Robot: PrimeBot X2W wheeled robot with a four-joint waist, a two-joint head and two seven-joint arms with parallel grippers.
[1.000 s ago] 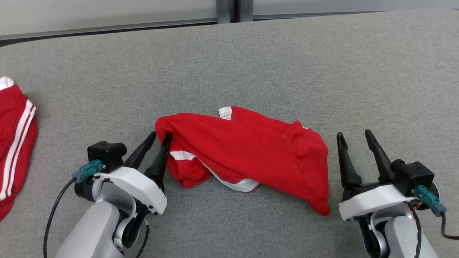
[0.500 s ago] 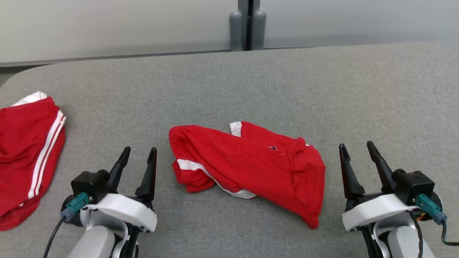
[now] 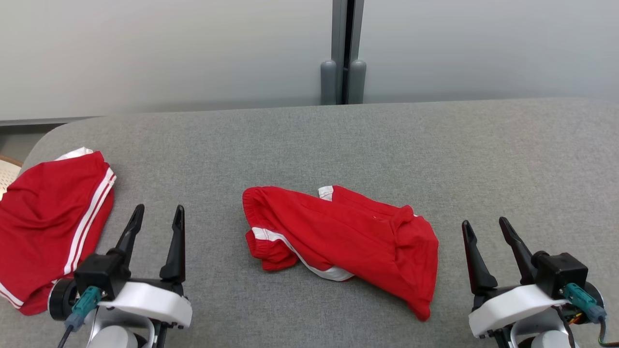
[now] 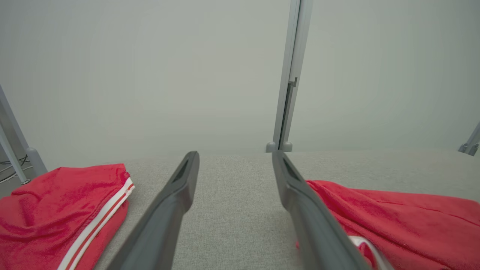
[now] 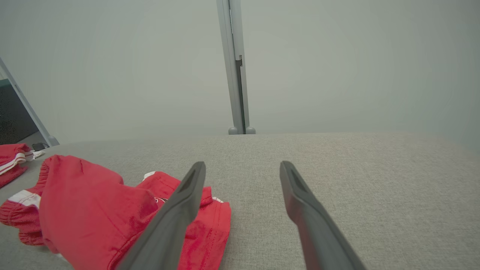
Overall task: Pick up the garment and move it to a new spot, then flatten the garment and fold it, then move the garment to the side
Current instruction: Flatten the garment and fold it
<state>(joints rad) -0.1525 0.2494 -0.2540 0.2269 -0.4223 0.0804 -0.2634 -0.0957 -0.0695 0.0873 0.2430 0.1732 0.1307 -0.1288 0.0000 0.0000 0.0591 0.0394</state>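
Head view: red shorts wait in a heap between two open grippers

The red shorts [image 3: 338, 237] lie in the middle of the gray table [image 3: 309, 140], a bit closer to its near edge than to its far edge. They are bunched up and partly folded over on themselves, not flat yet. I think they sit there because both arms can reach that spot.

The left gripper [image 3: 160, 208] has its two fingers spread wide and holds nothing. It stands on the left side of the shorts, not touching them. The right gripper [image 3: 484, 221] is spread wide too, empty, and near the right end of the shorts. With one gripper on each side, they look ready to take the two ends and pull the cloth smooth.

The shorts are longer from side to side. Their long line runs along the table and slants: the left end is farther back, and the right end dips toward the near edge. The gathered end, likely the waistband, points at the table's left edge.

A second pair of red shorts [image 3: 53, 217] with white stripes rests by the left edge, maybe put aside.
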